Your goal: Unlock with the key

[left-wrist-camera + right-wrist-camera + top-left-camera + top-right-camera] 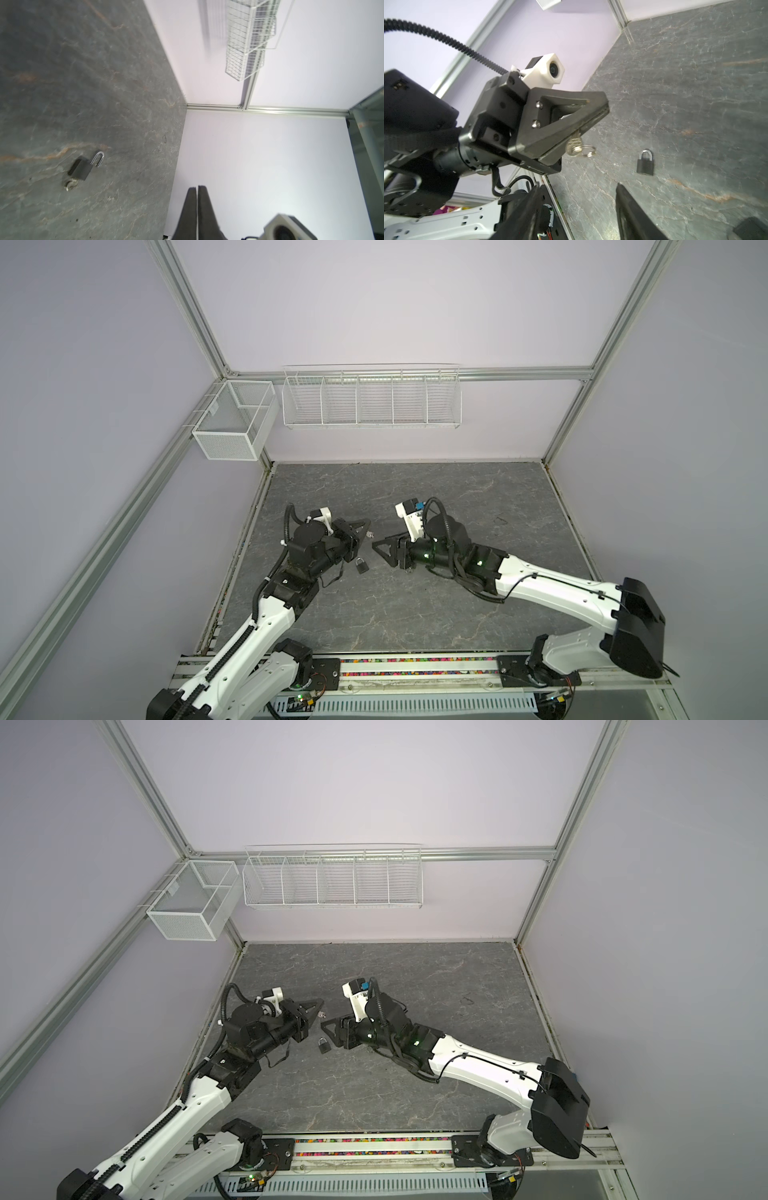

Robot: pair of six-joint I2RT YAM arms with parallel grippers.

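Note:
A small black padlock [361, 565] [324, 1045] with a silver shackle lies flat on the grey table [415, 605]. It sits between the two grippers, a little toward the front. My left gripper [368, 526] [321, 1003] [197, 187] hangs above and behind it, shut on the silver key [574, 145] [370, 535], whose ring [588, 150] dangles below the jaws. In the left wrist view one end of a second padlock's [81, 169] shackle looks free of the body. My right gripper [380, 546] [579, 187] faces the left one, open and holding nothing.
A white wire rack [372, 400] hangs on the back wall and a mesh box [235, 423] on the left wall. The arms' base rail [415, 668] runs along the front edge. A dark scuff [500, 520] marks the table at the right.

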